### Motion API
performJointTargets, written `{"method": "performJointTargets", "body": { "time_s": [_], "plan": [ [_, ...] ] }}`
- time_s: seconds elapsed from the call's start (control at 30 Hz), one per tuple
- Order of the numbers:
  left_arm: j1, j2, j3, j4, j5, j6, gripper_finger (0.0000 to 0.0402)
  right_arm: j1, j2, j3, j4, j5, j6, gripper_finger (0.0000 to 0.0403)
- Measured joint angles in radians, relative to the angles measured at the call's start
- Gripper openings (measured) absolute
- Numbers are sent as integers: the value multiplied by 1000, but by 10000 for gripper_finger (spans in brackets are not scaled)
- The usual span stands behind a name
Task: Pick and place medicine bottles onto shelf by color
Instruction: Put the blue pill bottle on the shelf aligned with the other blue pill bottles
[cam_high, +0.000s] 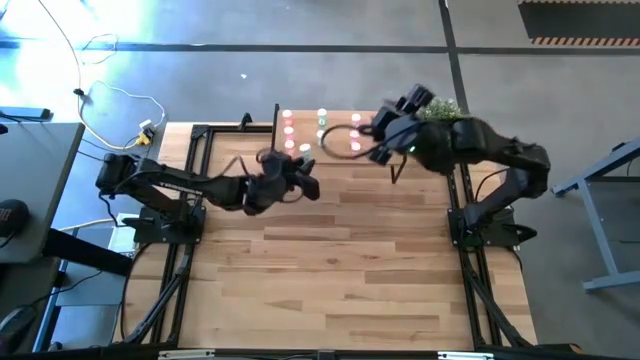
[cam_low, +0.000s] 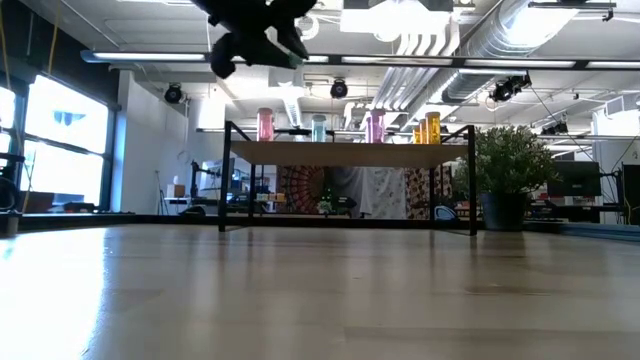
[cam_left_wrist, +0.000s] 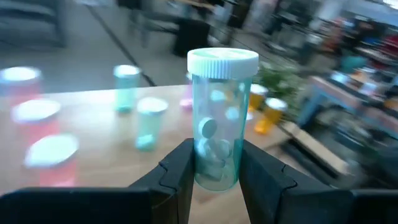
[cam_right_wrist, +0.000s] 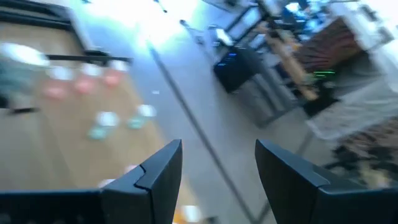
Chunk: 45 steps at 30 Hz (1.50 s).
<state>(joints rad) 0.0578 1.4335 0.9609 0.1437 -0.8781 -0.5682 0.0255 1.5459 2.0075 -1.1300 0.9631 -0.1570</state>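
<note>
Green bottle (cam_left_wrist: 219, 118) (white cap) gripped upright in left tool (cam_left_wrist: 214, 168).

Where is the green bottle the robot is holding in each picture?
High view: hidden under the left gripper, near the shelf.
Low view: not visible; only the dark gripper shows at the top, above the shelf.
Left wrist view: centre, green bottle upright between the fingers.
Right wrist view: not in it.
Shared landmark: the shelf.
</note>
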Motion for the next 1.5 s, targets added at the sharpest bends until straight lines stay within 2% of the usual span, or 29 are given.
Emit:
{"method": "performJointTargets", "body": {
  "time_s": [0.1, 0.2, 0.37, 0.5, 0.63, 0.77, 0.9, 1.2, 1.5],
  "plan": [
    [-54, 49, -16, 19, -174, -34, 99, -40, -31, 0, 28, 54, -70, 195],
    [-99, 122, -20, 111, -323, -4, 99, -81, -59, 0, 61, 56, -111, 195],
    [-125, 261, -20, 400, -423, 174, 99, -148, -100, 0, 101, 5, -140, 195],
    [-114, 367, -19, 631, -419, 346, 99, -189, -118, 0, 109, -53, -132, 195],
    [-93, 429, -19, 738, -416, 462, 99, -202, -121, 0, 108, -69, -132, 195],
    [-56, 457, -19, 743, -403, 452, 99, -202, -121, 0, 106, -88, -131, 195],
    [-17, 482, -7, 744, -332, 441, 99, -202, -121, 0, 101, -124, -99, 195],
    [29, 505, 66, 714, -347, 509, 99, -202, -121, 0, 94, -129, -90, 195],
    [69, 505, 66, 630, -339, 404, 99, -202, -121, 0, 85, -129, -87, 195]
  ]
}}
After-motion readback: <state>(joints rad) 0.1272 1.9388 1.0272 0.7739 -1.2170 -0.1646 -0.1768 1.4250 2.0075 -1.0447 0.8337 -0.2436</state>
